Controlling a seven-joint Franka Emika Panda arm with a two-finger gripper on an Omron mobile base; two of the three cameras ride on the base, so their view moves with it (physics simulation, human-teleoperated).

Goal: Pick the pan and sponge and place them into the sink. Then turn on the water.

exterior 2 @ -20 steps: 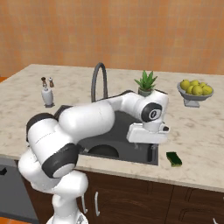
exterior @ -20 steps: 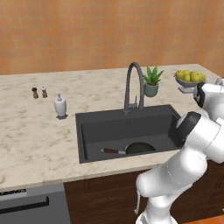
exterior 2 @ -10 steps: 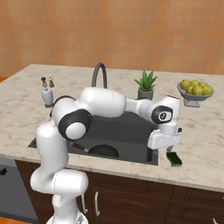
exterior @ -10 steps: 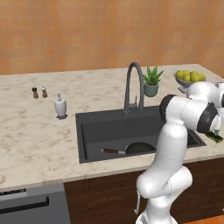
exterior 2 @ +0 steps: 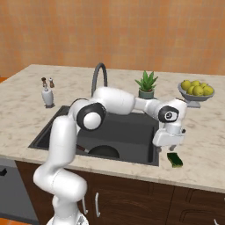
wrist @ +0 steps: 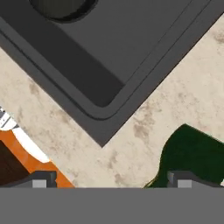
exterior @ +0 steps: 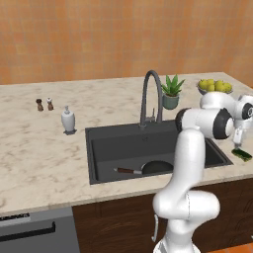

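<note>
The dark green sponge (exterior 2: 175,160) (exterior: 243,154) lies flat on the counter just past the sink's front right corner. My gripper (exterior 2: 169,148) (exterior: 238,144) hangs open right above it, a little toward the sink, with nothing between its fingers. In the hand view the sponge (wrist: 192,153) lies by the right fingertip (wrist: 183,179), while the gripper (wrist: 111,181) centres over bare counter near the sink's corner (wrist: 101,127). The black pan (exterior: 157,167) (exterior 2: 104,152) rests inside the dark grey sink (exterior: 90,148) (exterior 2: 48,132), handle pointing left. The arched faucet (exterior: 150,94) (exterior 2: 100,75) shows no water.
A potted plant (exterior: 171,92) (exterior 2: 146,85) and a bowl of yellow fruit (exterior: 215,87) (exterior 2: 196,90) stand behind the sink on the right. A soap dispenser (exterior: 68,120) and two small shakers (exterior: 44,104) stand on the left. The counter's front edge lies just beyond the sponge.
The arm has swung right, carrying the open gripper from over the sink's right side out to just above the sponge. Pan and sponge have not moved.
</note>
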